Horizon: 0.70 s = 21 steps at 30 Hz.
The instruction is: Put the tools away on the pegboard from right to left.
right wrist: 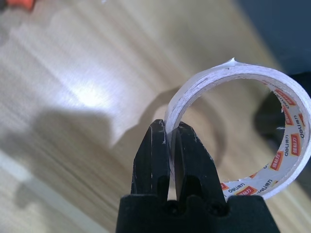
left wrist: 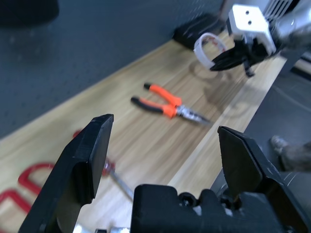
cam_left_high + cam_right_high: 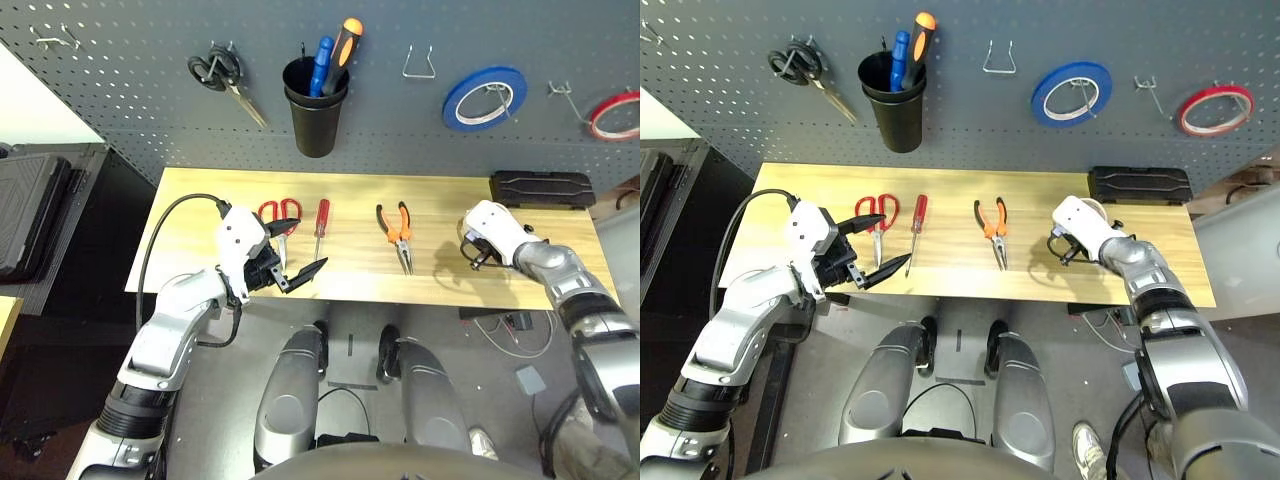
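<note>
White tape roll [image 1: 293, 111] clamped in right jaws; left jaws wide.

- Left arm [image 3: 170, 335]: extended from 7 o'clock toward 1 o'clock in the left eye view, forearm angled inward.
- Left wrist [image 3: 240, 243]: white housing at the forearm's end.
- Left gripper [image 3: 312, 242]: fingers spread wide, directed toward 3 o'clock.
- Right arm [image 3: 580, 305]: extended from 5 o'clock toward 11 o'clock.
- Right wrist [image 3: 497, 228]: white housing at the forearm's end.
- Right gripper [image 1: 171, 124]: two fingers clamped, narrow gap between the tips.
</note>
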Each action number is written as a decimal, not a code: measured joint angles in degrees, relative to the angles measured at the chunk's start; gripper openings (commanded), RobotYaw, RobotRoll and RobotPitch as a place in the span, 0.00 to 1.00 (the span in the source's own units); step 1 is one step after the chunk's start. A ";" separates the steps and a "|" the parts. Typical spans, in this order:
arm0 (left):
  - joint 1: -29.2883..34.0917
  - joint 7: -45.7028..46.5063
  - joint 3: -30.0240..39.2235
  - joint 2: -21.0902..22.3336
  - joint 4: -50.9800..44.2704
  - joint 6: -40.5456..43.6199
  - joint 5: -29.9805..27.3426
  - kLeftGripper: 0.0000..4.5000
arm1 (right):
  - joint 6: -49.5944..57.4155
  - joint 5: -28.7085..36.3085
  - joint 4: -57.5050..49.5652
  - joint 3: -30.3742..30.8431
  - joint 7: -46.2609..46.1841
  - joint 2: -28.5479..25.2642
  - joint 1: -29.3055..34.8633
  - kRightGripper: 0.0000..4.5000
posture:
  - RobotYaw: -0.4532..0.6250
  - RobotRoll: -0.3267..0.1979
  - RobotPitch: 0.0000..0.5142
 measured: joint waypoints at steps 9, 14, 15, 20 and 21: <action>-2.62 -1.42 0.43 -0.56 -9.08 3.73 -7.65 1.00 | -5.74 1.12 -13.03 -3.84 -8.76 0.40 14.56 0.01 | 0.64 0.62 0.43; -5.96 -0.45 0.41 -1.69 -12.84 5.28 -9.89 1.00 | -13.23 1.53 -14.25 -5.84 -14.01 1.51 17.34 0.01 | 0.63 0.62 0.43; -6.28 -0.21 0.41 -2.07 -13.11 5.46 -10.41 1.00 | -14.75 1.53 -14.25 -6.20 -14.96 1.51 17.39 0.01 | 0.63 0.62 0.43; -6.90 0.95 0.39 -3.54 -13.86 6.00 -11.84 1.00 | -20.48 1.53 -13.93 -8.26 -18.60 0.80 17.10 0.01 | 0.62 0.62 0.42; -7.29 1.01 0.39 -3.63 -14.16 6.01 -11.93 1.00 | -21.78 1.54 -13.66 -8.74 -19.26 0.47 16.96 0.01 | 0.62 0.62 0.42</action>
